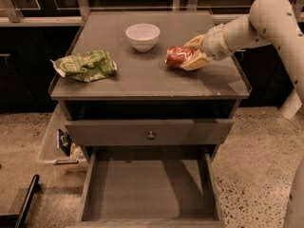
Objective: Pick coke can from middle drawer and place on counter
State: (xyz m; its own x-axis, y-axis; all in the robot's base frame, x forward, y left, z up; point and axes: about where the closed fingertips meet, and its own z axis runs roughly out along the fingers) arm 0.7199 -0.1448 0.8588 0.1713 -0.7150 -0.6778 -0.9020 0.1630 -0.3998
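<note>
We see the pincer (186, 57) opening around the coke can (175, 56), on its side low over the counter (142, 77) near the white bowl (142, 36), the middle drawer (147, 189) open below without it; by our judgement only 1 step, the release, remains.

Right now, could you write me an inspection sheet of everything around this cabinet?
Surface: counter, grey and flat.
Job's things: coke can turned on its side at the counter's right, in the gripper; middle drawer pulled open, nothing seen inside.
Clutter: white bowl and green snack bag on the counter.
Grippers: gripper opening around the coke can, over the counter's right side.
Cables: nothing seen.
Surroundings: speckled floor; clear bin left of the cabinet.
</note>
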